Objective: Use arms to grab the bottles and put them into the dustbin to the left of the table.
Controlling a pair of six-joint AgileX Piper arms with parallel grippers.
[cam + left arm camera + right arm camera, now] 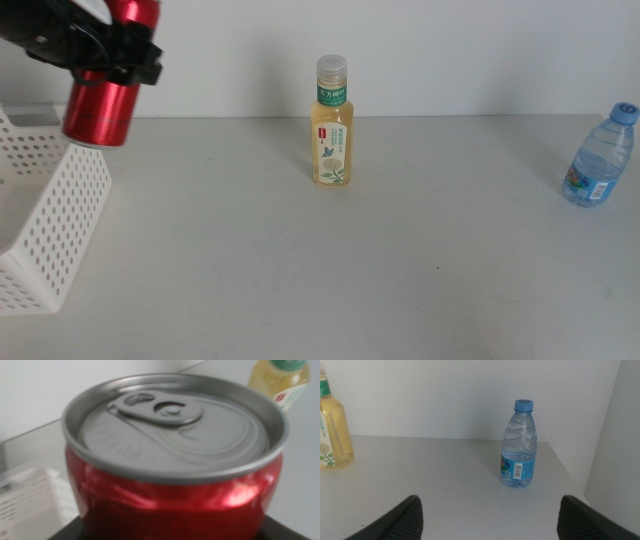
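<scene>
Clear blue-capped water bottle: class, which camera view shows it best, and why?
The right wrist view: the clear blue-capped water bottle stands whole, upright and close, its label readable. The middle view shows it small, tilted-looking at the table's right edge. The left wrist view misses it.

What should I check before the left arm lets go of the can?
1. Left gripper closed on the can: ok, it hangs clear of the table.
2. Can over the dustbin opening: cannot tell; it hangs by the far right rim, depth unclear.
3. Can upright: not ok, slightly tilted.
4. Tea bottle clear of the drop: ok, standing mid-table.
5. Water bottle ready for the right gripper: ok, upright ahead of its open jaws.
</scene>
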